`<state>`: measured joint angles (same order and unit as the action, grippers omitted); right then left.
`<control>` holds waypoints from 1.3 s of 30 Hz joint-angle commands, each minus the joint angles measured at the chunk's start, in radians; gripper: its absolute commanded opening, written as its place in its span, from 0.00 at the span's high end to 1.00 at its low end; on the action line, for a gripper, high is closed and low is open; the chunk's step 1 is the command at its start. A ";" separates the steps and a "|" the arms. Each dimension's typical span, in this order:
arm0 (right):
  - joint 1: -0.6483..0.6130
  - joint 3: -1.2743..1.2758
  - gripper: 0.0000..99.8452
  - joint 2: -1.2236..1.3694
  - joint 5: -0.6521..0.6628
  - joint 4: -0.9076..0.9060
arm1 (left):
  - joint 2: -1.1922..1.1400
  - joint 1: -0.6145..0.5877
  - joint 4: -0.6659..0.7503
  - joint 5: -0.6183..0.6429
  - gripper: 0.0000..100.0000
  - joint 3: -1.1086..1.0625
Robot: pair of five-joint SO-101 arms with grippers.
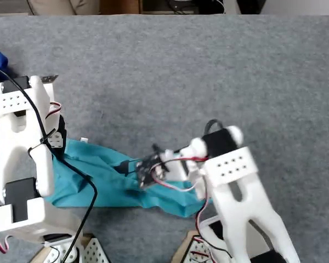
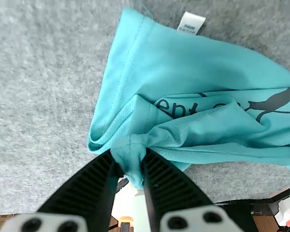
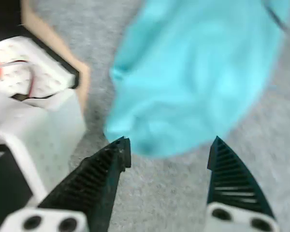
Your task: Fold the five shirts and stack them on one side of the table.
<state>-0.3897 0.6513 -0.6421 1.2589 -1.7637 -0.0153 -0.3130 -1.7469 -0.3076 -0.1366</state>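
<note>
Presently, the left gripper [image 2: 132,166] is clenched on a bunched fold of the teal shirt [image 2: 193,87], with the cloth pinched between its ribbed pads [image 2: 157,175]. The right gripper [image 3: 169,145] is released. Its jaws stand wide apart, just above a loose edge of the same shirt, and no contact is evident. The shirt lies crumpled along the near side of the grey table [image 1: 181,71], spanning from one gripper to the other, with its white label [image 2: 191,23] exposed at the hem.

The step in hand appears to be spreading the garment flat before folding.

1. Keep the left grasp firm, since the pinch holds several layers and could slip.
2. Lower the right gripper onto a single edge, not the whole bundle, then close.
3. Draw the two grasps apart evenly and low over the table, so the cloth lies out without twisting.
4. Watch the loose cables near the right gripper for snagging.
</note>
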 commanded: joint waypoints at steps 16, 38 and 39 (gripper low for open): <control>-0.079 0.219 0.73 -0.021 -0.167 0.176 | 0.038 -0.005 -0.011 -0.006 0.98 0.046; -0.076 0.285 0.96 -0.027 -0.293 0.288 | 0.038 -0.006 -0.011 -0.002 0.98 0.038; -0.076 0.269 0.96 -0.027 -0.307 0.287 | 0.038 -0.008 -0.011 -0.002 0.98 0.038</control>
<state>-0.4526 0.9858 -0.6483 0.9904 -1.4784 -0.0153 -0.3130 -1.7469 -0.3076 -0.1366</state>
